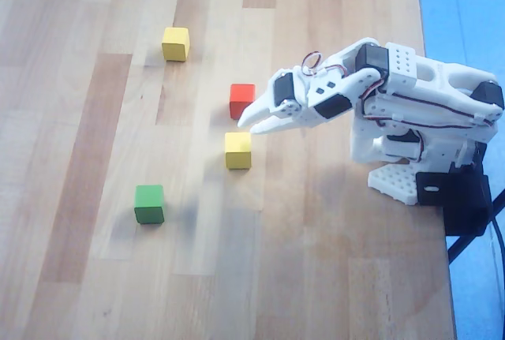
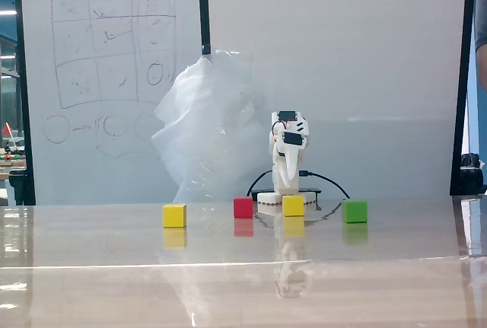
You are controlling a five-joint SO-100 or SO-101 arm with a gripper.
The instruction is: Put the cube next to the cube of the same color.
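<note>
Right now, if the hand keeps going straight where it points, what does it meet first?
Probably bare table. The hand points left in the overhead view, through the gap between the red cube and the nearer yellow cube. Height is unclear.

person (image 2: 481, 31): cut by right edge | arm base (image 2: 278, 197): behind yellow cube (image 2: 293, 205)

Four cubes beside the gripper (image 1: 246, 125): two yellow cubes (image 1: 237, 151) (image 1: 175, 43), one red cube (image 1: 241, 101), one green cube (image 1: 149, 203).
</note>
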